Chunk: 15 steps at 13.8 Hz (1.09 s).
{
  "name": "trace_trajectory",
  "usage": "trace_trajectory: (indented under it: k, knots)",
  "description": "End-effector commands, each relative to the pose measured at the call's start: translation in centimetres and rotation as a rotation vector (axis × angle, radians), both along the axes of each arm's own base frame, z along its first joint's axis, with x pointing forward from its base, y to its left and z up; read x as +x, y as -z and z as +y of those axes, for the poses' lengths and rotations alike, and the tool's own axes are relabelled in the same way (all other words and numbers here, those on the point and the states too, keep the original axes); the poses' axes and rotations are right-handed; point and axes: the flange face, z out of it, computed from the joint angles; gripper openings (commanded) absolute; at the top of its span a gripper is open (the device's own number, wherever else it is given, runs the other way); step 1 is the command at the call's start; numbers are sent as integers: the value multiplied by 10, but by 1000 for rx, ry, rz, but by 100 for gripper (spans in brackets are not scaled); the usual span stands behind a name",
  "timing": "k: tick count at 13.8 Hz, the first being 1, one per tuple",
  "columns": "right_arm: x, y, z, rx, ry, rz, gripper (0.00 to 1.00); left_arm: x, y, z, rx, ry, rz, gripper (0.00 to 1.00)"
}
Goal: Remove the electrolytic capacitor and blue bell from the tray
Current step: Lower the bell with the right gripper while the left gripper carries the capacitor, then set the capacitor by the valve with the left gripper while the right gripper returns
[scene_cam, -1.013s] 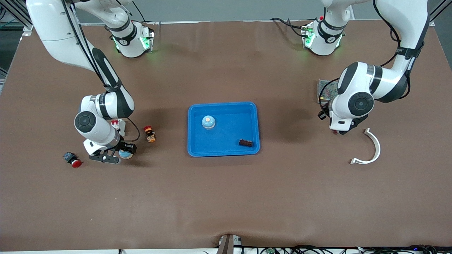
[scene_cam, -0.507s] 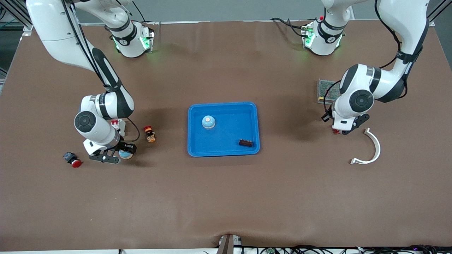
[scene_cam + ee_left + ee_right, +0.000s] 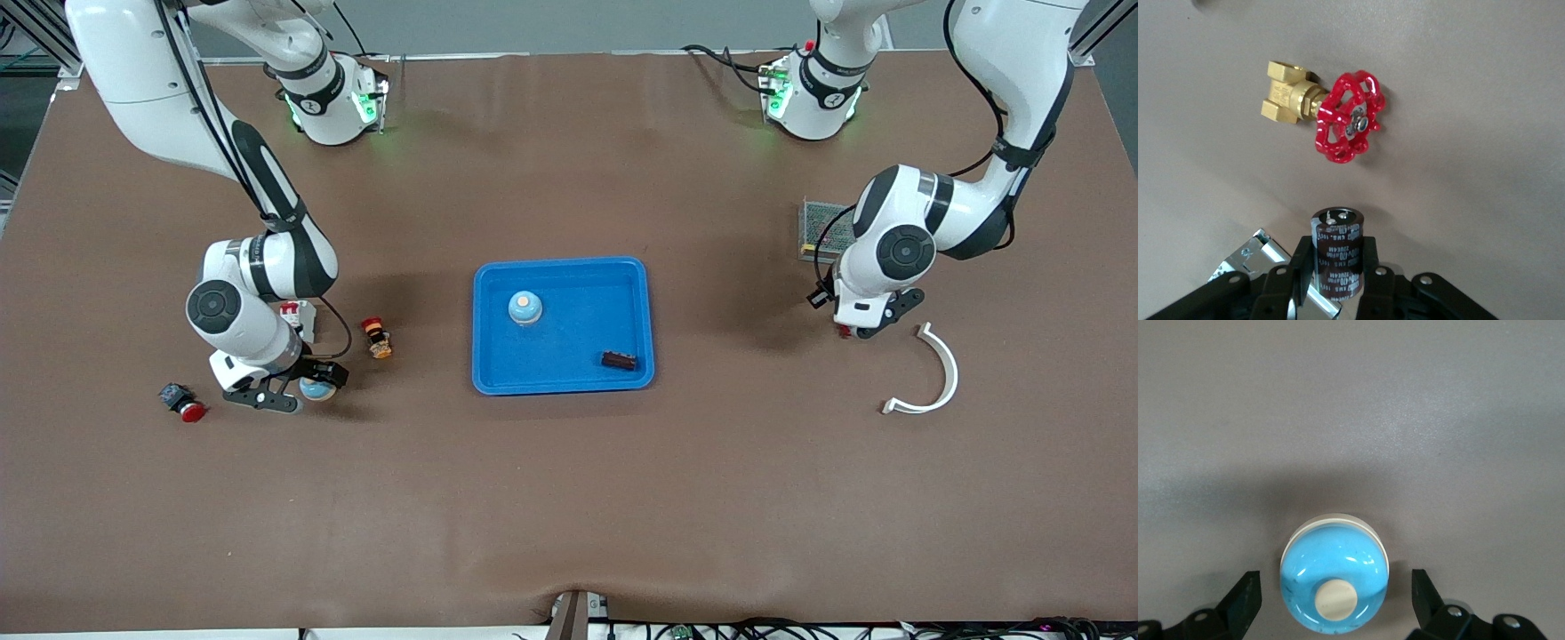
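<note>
Printed markings appear only on the dark sleeve of the capacitor (image 3: 1336, 250), seen in the left wrist view: rows of small pale characters run around the cylinder, but they are too small and skewed to read with confidence. The circuit board (image 3: 822, 229) at the left arm's end of the table shows coloured dots, no readable text. No other label, brand, number or sign is readable.

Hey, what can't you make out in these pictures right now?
- Front view: the capacitor in the left gripper is hidden by that arm's wrist.
- Front view: the left arm covers part of the green board.
- Front view: the dark piece in the blue tray is too small to identify.
</note>
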Motion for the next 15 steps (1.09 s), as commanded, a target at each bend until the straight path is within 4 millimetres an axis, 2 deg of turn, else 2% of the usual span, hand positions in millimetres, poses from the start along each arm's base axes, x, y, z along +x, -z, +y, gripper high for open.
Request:
trace_trajectory:
  k: [1,4,6,10,11,12,14,15]
  knots:
    - [-6,-11,11,19,148,-9,100,-5,10,0,50,-3,-28,0]
    - [-9,-21,51,46,328,-25,100,-6,22,-2,83,5,-49,0]
    - [-8,-39,62,57,340,-41,100,-5,24,-1,75,1,-52,0]
    - [-11,-59,64,21,348,39,100,-5,30,-2,71,3,-43,0]
    - [-12,-63,64,18,359,43,100,-5,30,-3,71,11,-43,15]
    - [-13,-66,64,15,393,49,100,-3,30,-2,70,7,-45,38]
    - [-15,-69,69,13,421,49,100,2,28,9,71,-23,-54,100]
    - [-16,-73,68,10,427,54,100,3,27,11,72,-28,-56,100]
